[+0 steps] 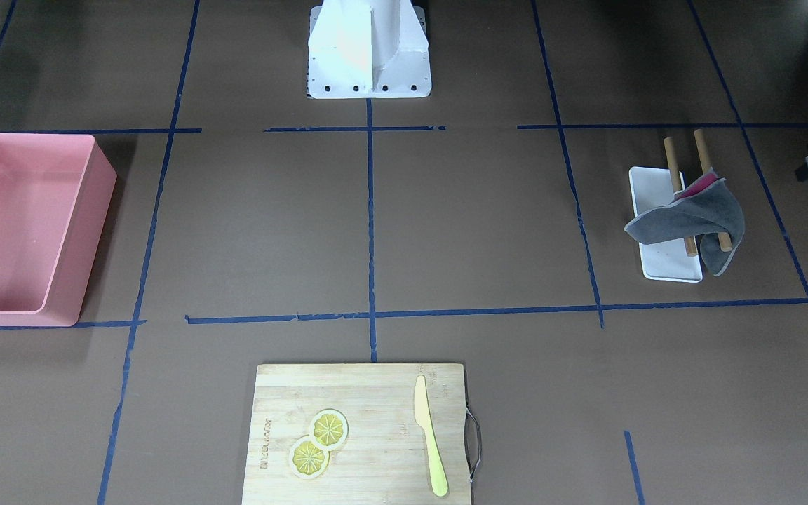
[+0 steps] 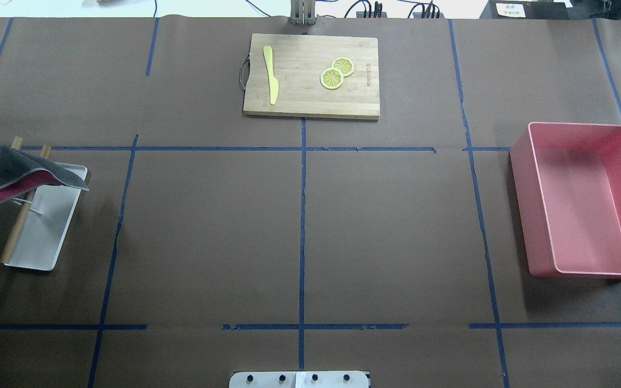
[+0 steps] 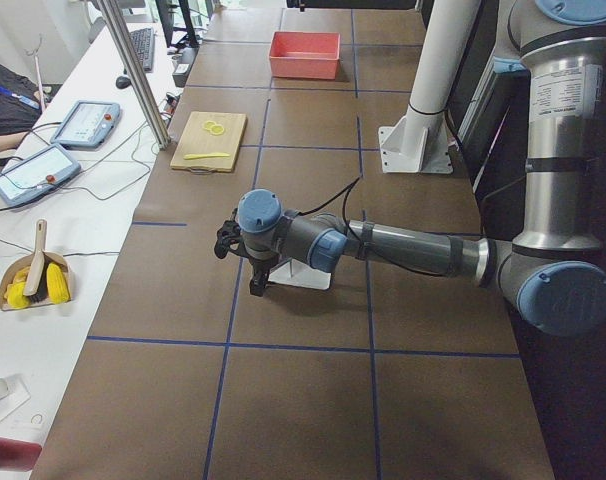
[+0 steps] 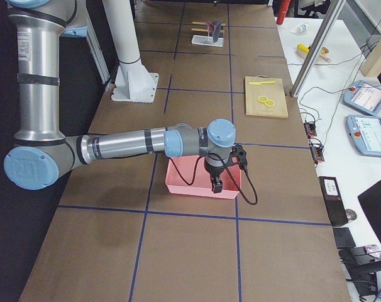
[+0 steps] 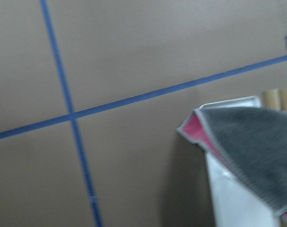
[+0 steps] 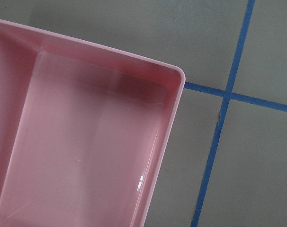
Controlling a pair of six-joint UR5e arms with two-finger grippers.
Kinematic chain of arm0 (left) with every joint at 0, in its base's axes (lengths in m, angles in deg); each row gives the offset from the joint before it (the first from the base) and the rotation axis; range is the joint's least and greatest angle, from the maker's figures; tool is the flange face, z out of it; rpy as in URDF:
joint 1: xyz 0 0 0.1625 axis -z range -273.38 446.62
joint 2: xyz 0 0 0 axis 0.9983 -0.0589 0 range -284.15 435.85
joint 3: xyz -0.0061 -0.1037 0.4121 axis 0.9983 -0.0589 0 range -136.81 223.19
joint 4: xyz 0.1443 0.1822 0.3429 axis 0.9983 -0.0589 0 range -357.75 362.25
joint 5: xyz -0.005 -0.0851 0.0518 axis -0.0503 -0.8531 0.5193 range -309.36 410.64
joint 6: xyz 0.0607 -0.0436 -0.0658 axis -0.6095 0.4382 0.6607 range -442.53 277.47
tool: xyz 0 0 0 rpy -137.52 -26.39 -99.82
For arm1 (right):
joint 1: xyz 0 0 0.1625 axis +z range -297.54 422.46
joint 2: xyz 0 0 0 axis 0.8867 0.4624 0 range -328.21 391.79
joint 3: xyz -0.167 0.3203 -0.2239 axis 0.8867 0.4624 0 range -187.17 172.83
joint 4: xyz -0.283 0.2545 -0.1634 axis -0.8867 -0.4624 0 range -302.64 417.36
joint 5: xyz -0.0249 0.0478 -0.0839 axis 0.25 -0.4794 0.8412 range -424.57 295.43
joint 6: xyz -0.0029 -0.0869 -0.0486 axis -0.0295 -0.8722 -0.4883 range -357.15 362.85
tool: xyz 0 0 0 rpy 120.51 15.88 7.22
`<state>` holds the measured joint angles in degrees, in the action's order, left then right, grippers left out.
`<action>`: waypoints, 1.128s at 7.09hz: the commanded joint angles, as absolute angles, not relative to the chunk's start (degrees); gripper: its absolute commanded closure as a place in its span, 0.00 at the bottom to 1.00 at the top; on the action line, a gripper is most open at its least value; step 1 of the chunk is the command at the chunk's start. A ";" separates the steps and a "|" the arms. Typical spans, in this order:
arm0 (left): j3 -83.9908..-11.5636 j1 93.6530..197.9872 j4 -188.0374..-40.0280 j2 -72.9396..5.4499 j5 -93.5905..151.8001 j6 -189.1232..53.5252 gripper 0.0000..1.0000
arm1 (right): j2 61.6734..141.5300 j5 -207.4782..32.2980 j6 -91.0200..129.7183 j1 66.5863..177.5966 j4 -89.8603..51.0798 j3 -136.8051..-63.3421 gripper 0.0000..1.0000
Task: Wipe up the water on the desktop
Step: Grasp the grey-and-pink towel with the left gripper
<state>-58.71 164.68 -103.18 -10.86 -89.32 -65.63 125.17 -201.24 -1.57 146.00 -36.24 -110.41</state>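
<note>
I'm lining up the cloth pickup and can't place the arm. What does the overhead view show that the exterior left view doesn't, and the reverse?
Only overhead: the grey cloth draped over two wooden rods above the tray. No arm appears in this view.
Only exterior left: the left arm stretched out low, its tool near the tray, with the cloth hidden behind the wrist. Whether the tool is open cannot be told.
Both: the desktop, board, pink bin and tray.

A long white side surface (image 3: 93, 225) runs along the workspace, carrying two tablet-like teach pendants (image 3: 88, 122). A slanted metal pole (image 3: 133, 72) stands at its edge.
</note>
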 commanded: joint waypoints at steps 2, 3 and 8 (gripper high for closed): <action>-62.19 155.20 -105.24 -11.69 -80.42 -47.33 0.00 | 125.22 -201.24 -1.46 145.96 -36.25 -110.44 0.00; -62.36 153.44 -105.50 -11.69 -80.41 -45.46 0.00 | 125.31 -201.24 -1.46 145.96 -36.25 -110.44 0.00; -62.19 150.35 -105.51 -12.57 -80.32 -45.18 0.15 | 125.48 -201.15 -1.55 145.96 -36.25 -110.17 0.00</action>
